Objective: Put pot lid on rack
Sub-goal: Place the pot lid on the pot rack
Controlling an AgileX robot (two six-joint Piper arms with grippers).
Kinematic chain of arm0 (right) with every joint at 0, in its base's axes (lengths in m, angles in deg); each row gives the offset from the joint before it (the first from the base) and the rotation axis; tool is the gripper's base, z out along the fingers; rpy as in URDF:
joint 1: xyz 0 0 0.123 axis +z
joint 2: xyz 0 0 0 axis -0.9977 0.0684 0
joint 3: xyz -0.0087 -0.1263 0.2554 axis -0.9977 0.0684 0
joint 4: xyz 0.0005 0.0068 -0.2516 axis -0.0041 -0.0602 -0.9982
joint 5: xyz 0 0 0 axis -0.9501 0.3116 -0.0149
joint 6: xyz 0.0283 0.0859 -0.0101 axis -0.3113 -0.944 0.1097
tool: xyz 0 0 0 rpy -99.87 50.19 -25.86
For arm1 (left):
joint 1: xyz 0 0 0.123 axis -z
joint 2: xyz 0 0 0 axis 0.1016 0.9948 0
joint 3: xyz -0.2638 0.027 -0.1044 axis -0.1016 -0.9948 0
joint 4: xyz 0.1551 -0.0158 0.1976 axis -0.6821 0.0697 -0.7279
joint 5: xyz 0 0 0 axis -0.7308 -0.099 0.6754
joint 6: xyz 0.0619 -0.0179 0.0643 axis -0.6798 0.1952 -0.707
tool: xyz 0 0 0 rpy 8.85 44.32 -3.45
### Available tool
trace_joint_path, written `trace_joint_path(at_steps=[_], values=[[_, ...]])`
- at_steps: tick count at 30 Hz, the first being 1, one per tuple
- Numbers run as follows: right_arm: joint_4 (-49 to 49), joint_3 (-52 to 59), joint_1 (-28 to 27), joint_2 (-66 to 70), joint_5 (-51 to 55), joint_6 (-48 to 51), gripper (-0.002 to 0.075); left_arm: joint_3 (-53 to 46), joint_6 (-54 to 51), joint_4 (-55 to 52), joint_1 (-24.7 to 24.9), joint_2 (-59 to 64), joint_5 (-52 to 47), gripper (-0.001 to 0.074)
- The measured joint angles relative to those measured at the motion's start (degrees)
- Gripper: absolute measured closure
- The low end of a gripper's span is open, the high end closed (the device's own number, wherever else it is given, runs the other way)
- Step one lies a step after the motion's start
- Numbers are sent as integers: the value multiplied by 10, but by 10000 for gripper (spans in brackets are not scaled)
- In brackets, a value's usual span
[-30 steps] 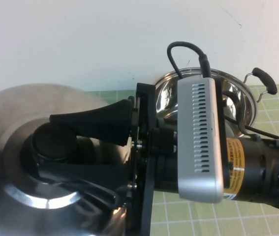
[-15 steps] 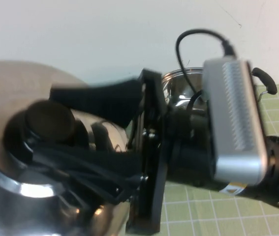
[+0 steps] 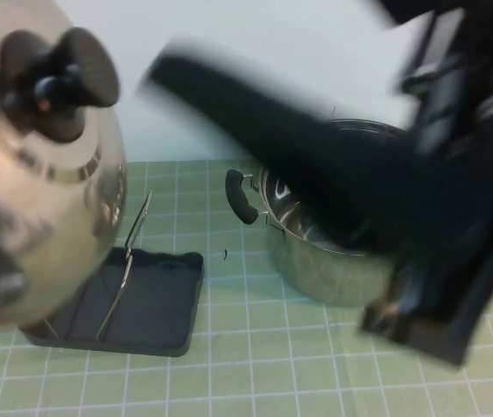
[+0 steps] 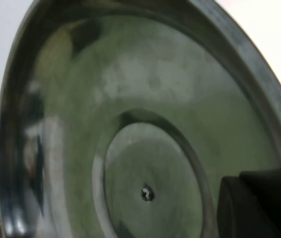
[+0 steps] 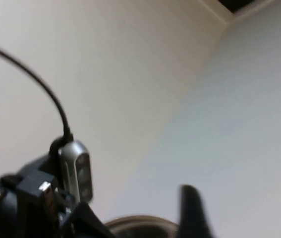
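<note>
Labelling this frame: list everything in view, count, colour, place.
lid: 1, shiny steel with black knob, raised at left, over the rack's left part
rack: 1, dark grey tray with silver wire loops, on the mat at left-centre
pot: 1, steel with black handle, on the mat right of the rack
mat: 1, green with grid, across the table
left pincer: 1, black, at the lid's underside in the left wrist view
right pincer: 1, black, blurred, raised over the pot
</note>
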Motion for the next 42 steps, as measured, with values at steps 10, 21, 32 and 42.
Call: trace_joint_path(at_steps=[10,21,32,42], values=[[-3,-1,0,-195,532,69,707,132,-106,-65,0,284,73,641],[16,-1,0,-308,820,69,726,167,-209,-65,-79,357,167,641],[25,-1,0,-311,853,61,727,167,-209,-65,-164,378,270,641],[32,32,0,-309,832,60,727,53,-247,-65,-155,380,163,641]])
